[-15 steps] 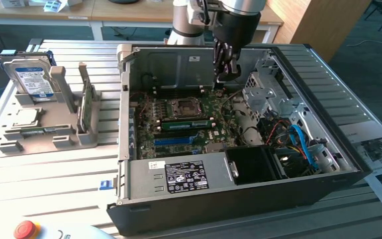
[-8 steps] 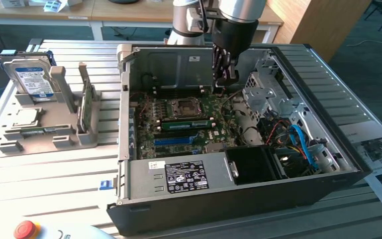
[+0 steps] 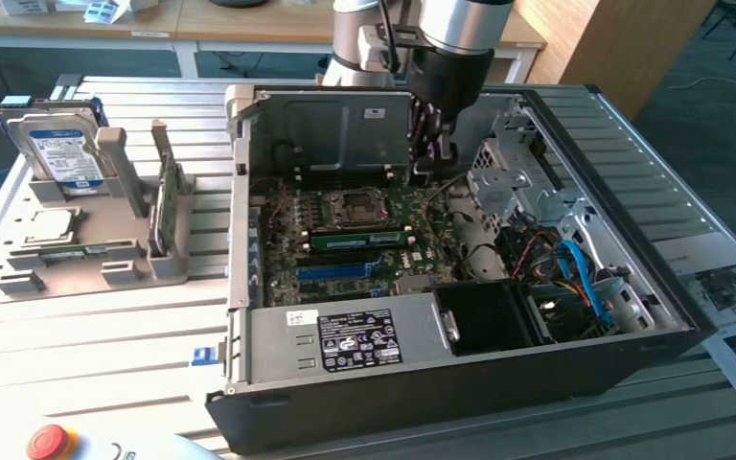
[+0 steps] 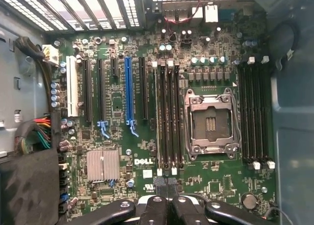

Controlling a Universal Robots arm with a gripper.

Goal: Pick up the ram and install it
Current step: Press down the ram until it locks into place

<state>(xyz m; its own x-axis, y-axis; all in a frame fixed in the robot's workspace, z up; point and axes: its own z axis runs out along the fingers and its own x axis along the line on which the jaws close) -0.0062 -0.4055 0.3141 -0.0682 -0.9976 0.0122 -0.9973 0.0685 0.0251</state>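
Shut gripper [image 4: 167,193] above motherboard [image 4: 117,102], ram [image 3: 357,240] seated nearby.

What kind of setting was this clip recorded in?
Likely a lab or workshop bench for PC assembly: an open computer case lies on a slatted metal table, a grey holder keeps parts such as a hard drive, and a red stop button sits nearby.

End effector [image 4: 167,198] closed, pointing down
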